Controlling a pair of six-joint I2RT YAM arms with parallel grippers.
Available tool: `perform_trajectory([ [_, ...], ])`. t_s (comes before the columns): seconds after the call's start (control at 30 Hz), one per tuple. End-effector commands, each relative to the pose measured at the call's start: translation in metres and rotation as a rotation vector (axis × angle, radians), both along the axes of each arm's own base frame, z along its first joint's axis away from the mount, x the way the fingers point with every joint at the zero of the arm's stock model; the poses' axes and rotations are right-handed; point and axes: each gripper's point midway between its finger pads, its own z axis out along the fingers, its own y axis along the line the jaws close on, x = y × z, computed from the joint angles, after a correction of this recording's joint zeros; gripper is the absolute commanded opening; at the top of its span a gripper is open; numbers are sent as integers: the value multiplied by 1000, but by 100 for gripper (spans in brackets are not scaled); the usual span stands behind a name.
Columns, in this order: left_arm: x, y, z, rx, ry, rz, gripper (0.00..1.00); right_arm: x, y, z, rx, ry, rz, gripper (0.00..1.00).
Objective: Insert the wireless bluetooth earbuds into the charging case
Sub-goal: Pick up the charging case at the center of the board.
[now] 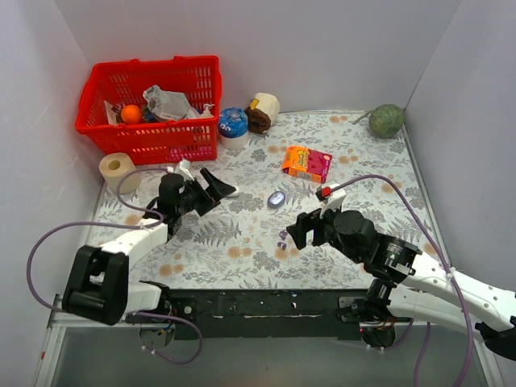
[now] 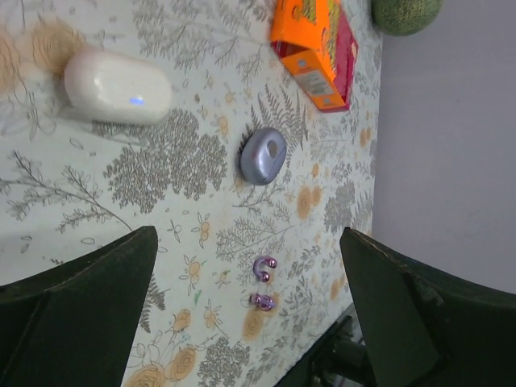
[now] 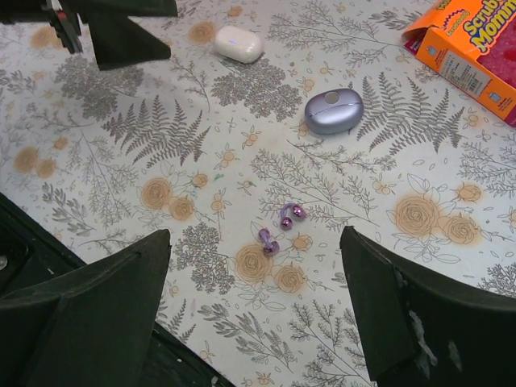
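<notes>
Two purple earbuds (image 3: 291, 214) (image 3: 268, 240) lie side by side on the floral cloth, also in the left wrist view (image 2: 264, 268) and the top view (image 1: 283, 236). A closed purple case (image 1: 276, 198) (image 3: 333, 111) (image 2: 263, 156) lies a little beyond them. A closed white case (image 2: 118, 86) (image 3: 238, 43) lies further left. No white earbuds show. My right gripper (image 1: 305, 230) (image 3: 254, 234) is open and empty, high above the table near the purple earbuds. My left gripper (image 1: 216, 192) (image 2: 248, 234) is open and empty, left of the purple case, facing it.
An orange box (image 1: 306, 162) lies behind the purple case. A red basket (image 1: 89, 121) of items stands at the back left, with a paper roll (image 1: 119, 169) beside it. A blue-lidded tub (image 1: 233, 125) and a green ball (image 1: 387, 121) are at the back.
</notes>
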Motion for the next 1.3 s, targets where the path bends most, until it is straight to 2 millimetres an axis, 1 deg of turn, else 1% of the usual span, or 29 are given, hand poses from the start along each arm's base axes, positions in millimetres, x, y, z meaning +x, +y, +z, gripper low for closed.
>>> perform_trajectory([
  [0.0, -13, -34, -9, -251, 130, -72, 98, 14, 0, 17, 122, -21, -99, 95],
  [0.03, -14, -46, -9, -230, 134, -76, 98, 14, -3, 12, 103, -5, -119, 95],
  [0.07, -17, -50, -17, -156, 148, -68, 98, 18, -8, 6, 74, 4, -156, 95],
  [0.1, -6, -59, 1, -118, 87, -50, 98, 20, -10, 6, 64, 11, -174, 95],
  [0.13, -6, -70, 6, -52, 43, -13, 98, 20, -15, -3, 25, 34, -201, 95],
  [0.17, -6, -72, 5, 9, 36, 0, 98, 24, -21, -4, 13, 30, -242, 96],
  [0.2, -4, -81, 19, 12, 7, -1, 98, 26, -24, -9, 0, 33, -261, 96],
  [0.23, 2, -77, 19, 20, 17, 47, 98, 27, -27, -11, 10, 40, -290, 98],
  [0.3, -1, -75, 8, 38, 72, 40, 98, 30, -32, -21, -1, 26, -314, 98],
  [0.33, -8, -74, -2, 37, 92, 13, 98, 31, -31, -21, -9, 3, -298, 98],
  [0.37, -8, -80, 6, -12, 43, -16, 98, 33, -26, -18, 17, -7, -284, 98],
  [0.43, -21, -82, -2, -78, 57, -42, 98, 39, -24, -22, -4, 6, -286, 97],
  [0.47, -20, -85, 2, -106, 47, -47, 98, 39, -21, -27, -26, 33, -263, 96],
  [0.53, -20, -88, -5, -73, 58, -70, 98, 51, -21, -31, -58, 79, -280, 93],
  [0.57, -14, -87, -5, -35, 74, -60, 98, 50, -16, -35, -61, 109, -248, 92],
  [0.6, -10, -87, -16, 7, 104, -56, 98, 54, -12, -36, -57, 115, -238, 89],
  [0.67, -4, -88, -17, 76, 101, -83, 98, 62, -7, -50, -59, 161, -211, 78],
  [0.7, -3, -88, -20, 98, 109, -85, 98, 71, -4, -47, -30, 156, -208, 72],
  [0.73, -1, -87, -22, 115, 113, -85, 98, 82, -8, -58, -38, 183, -231, 57],
  [0.8, -6, -86, -22, 122, 121, -95, 98, 95, -3, -61, -10, 190, -224, 39],
  [0.83, -8, -85, -21, 119, 118, -102, 98, 105, -5, -75, -29, 219, -242, 23],
  [0.9, -17, -82, -22, 122, 116, -119, 97, 113, 1, -85, -21, 255, -227, 11],
  [0.97, -26, -77, -14, 120, 99, -126, 98, 124, 9, -105, -33, 303, -212, 6],
  [1.0, -31, -73, -16, 129, 96, -129, 98, 131, 15, -103, -28, 300, -208, 5],
  [1.03, -33, -72, -12, 129, 81, -131, 98, 134, 16, -119, -59, 331, -212, 3],
  [1.1, -44, -64, -3, 134, 61, -136, 98, 145, 23, -122, -58, 337, -207, 2],
  [1.13, -47, -58, -2, 139, 51, -121, 98, 148, 24, -134, -75, 359, -211, 1],
  [1.17, -52, -55, 6, 133, 34, -118, 98, 152, 25, -138, -79, 362, -209, 1],
  [1.27, -62, -45, 12, 137, 18, -101, 98, 165, 29, -151, -99, 386, -219, 1],
])
